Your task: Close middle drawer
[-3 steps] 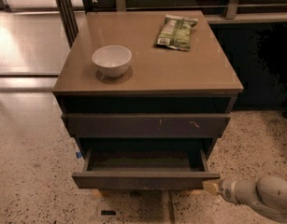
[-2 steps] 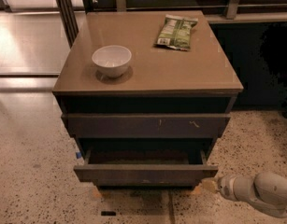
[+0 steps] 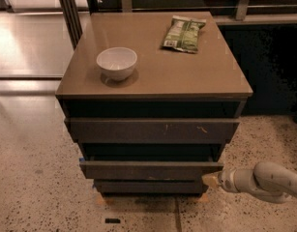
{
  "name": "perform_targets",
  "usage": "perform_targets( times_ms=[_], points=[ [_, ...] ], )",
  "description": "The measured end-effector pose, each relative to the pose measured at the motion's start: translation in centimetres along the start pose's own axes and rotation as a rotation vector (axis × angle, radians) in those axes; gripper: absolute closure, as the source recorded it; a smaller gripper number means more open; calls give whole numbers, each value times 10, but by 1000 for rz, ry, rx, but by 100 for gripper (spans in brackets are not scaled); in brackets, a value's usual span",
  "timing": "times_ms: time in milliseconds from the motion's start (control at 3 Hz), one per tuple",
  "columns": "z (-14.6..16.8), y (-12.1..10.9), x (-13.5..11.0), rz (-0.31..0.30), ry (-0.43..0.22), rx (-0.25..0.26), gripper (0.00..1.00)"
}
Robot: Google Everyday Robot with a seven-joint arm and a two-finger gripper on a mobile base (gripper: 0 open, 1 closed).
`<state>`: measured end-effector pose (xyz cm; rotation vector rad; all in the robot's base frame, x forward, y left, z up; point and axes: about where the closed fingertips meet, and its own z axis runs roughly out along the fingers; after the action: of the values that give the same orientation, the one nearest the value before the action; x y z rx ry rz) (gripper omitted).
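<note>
The middle drawer [image 3: 150, 170] is the plain dark grey-brown front, mid-width of the cabinet's three fronts. It stands out only a little from the cabinet, with a dark gap above it. My gripper [image 3: 212, 179] comes in low from the right on a pale grey arm [image 3: 264, 181]. Its pale tip is at the drawer front's lower right corner, touching it or very close. The widest front with pale scratch marks [image 3: 153, 129] is above. The narrowest front [image 3: 148, 186] is below.
A white bowl [image 3: 117, 63] and a green snack bag [image 3: 183, 33] lie on the cabinet's brown top [image 3: 196, 76]. Speckled floor [image 3: 37, 178] surrounds the cabinet. Dark metal posts [image 3: 70, 13] stand behind at the left. A dark panel [image 3: 269, 66] is at the right.
The middle drawer has slid inward, so its open interior no longer shows. My gripper has moved forward with it toward the cabinet.
</note>
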<state>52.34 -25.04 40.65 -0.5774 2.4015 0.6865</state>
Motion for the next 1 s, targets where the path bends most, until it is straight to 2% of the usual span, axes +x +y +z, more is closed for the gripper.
perform_targets(
  times_ms=[667, 1000],
  points=[
    [30, -23, -51, -122, 14, -24, 100],
    [28, -19, -48, -122, 14, -24, 100]
  ],
)
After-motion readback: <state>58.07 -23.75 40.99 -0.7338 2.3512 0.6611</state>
